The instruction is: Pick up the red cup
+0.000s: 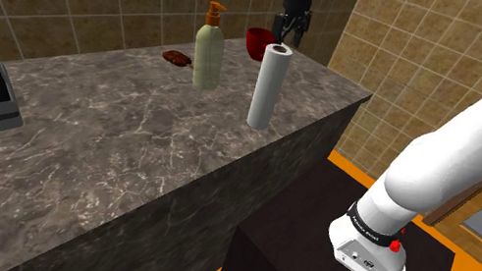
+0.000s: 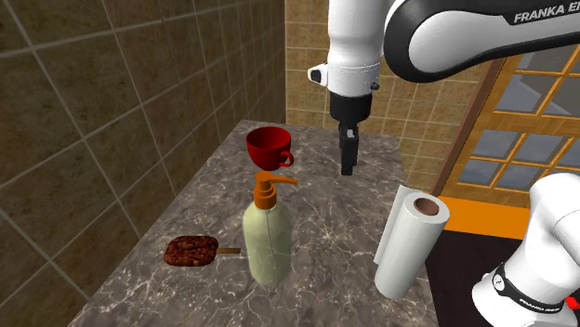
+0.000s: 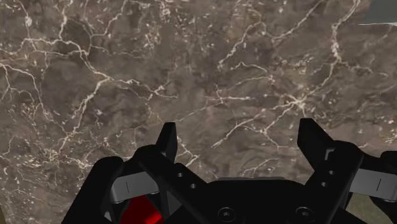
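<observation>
The black 2-finger gripper [image 2: 349, 165], spread open, is best nudged to 9 o'clock (second exterior view) over the red handled cup [image 2: 268, 146], then lowered.

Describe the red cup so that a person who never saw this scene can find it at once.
Find the dark marble counter along the brown tiled wall and follow it to the wall corner. There, beyond the pump bottle and the paper towel roll, stands the red cup. It alone is red, low and open, with a handle.
</observation>
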### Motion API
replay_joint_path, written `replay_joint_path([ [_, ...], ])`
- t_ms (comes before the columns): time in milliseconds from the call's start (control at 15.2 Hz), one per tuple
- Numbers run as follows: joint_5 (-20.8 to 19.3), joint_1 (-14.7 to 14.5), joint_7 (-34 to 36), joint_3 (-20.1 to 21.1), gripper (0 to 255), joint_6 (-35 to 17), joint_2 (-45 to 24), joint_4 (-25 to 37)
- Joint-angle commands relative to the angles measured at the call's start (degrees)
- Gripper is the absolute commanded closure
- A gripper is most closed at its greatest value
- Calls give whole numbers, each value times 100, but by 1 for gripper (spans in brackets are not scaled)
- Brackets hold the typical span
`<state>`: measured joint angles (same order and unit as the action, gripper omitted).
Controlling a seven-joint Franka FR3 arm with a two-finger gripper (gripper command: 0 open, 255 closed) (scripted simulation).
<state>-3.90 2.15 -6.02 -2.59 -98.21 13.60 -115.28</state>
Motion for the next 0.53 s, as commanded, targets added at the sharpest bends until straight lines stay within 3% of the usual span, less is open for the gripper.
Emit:
replay_joint_path([
  [0, -57, 37, -119, -56, 0, -89, -443, 378],
  [462, -167, 147, -460, -180, 0, -137, -1969, 1936],
])
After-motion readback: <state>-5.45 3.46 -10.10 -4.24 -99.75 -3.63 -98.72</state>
